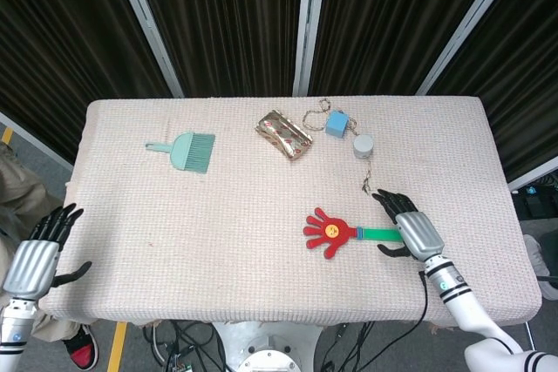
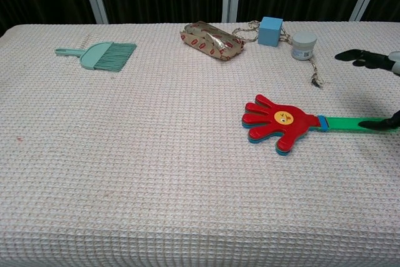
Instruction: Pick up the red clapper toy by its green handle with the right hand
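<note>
The clapper is seen lying flat on the table, right of centre and toward the near edge, its red palm pointing left and its green handle running right toward the right hand. The fingers of that hand are spread apart above and around the far end of the handle; in the chest view one dark fingertip is seen at or just beside the handle's end, but no grip is shown, so the toy is judged not to be held and is taken as set down again after the pick-up. What is left, by this reading, is for the open hand to be drawn away from the toy. The left hand is held off the table's left near corner, its fingers apart and nothing in them. Open cloth is found in front of and to the left of the clapper, so room is ample there. Behind the hand, a cord trails from a small jar and ends near the fingertips; it could be snagged if the hand were carried back. A blue block, a foil pouch and a brush lie well apart toward the far side. The right edge of the table lies beyond the hand, with some cloth between.
</note>
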`<action>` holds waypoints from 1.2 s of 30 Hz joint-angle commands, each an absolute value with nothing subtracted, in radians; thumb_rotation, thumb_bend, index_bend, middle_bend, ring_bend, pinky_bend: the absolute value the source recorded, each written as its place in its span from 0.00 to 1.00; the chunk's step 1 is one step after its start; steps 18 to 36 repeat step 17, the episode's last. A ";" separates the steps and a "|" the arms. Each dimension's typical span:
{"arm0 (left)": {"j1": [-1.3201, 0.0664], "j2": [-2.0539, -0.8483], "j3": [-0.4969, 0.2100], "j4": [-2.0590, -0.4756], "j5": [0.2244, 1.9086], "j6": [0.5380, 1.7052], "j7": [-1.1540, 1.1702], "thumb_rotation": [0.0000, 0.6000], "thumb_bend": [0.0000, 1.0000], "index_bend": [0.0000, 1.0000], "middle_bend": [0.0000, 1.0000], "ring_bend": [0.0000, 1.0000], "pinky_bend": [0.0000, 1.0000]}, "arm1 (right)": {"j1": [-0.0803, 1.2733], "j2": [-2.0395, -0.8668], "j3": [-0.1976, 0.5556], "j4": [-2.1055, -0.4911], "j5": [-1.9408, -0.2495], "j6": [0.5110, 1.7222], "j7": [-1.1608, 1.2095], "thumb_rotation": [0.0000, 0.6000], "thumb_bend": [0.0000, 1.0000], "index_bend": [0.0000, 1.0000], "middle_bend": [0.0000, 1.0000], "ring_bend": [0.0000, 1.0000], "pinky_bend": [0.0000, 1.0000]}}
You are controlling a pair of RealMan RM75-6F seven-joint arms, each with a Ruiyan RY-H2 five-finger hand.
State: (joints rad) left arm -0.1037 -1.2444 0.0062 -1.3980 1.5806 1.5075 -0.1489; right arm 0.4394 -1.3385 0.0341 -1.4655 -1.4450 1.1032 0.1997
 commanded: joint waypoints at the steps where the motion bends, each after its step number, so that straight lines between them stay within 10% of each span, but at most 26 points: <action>1: -0.101 -1.242 0.005 -1.405 1.583 1.515 -0.144 1.00 0.19 0.08 0.03 0.00 0.13 | 0.401 -1.301 0.040 -1.489 -1.472 1.187 0.193 1.00 0.11 0.00 0.00 0.00 0.00; 11: -0.086 -1.206 -0.017 -1.450 1.550 1.536 -0.086 1.00 0.19 0.08 0.03 0.00 0.13 | 0.224 -1.251 0.035 -1.397 -1.536 1.518 0.137 1.00 0.13 0.00 0.00 0.00 0.00; 36: -0.096 -1.195 -0.033 -1.473 1.526 1.518 -0.027 1.00 0.19 0.08 0.03 0.00 0.12 | 0.177 -1.241 0.002 -1.379 -1.559 1.542 0.165 1.00 0.13 0.00 0.00 0.00 0.00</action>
